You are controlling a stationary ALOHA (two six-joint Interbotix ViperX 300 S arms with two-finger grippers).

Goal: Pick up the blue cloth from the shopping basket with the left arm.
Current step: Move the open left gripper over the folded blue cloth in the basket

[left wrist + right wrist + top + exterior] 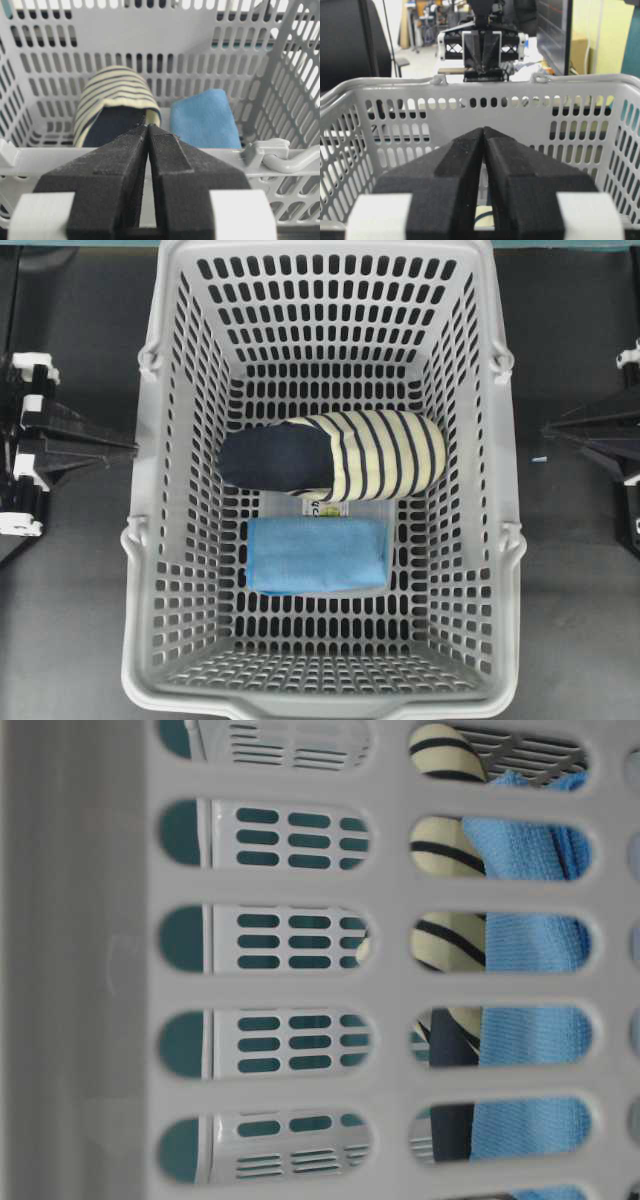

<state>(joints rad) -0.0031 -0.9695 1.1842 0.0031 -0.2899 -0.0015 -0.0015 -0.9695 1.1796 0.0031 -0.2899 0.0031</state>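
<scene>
Lying folded flat on a flat package in the shopping basket (170,540), the blue cloth (318,555) was found toward the near wall, touching the striped garment (375,455) beside it. It was judged light, soft and limp, best pinched from above at a folded edge away from the garment. The left gripper (148,131) was held outside the rim, jaws together and empty.
</scene>
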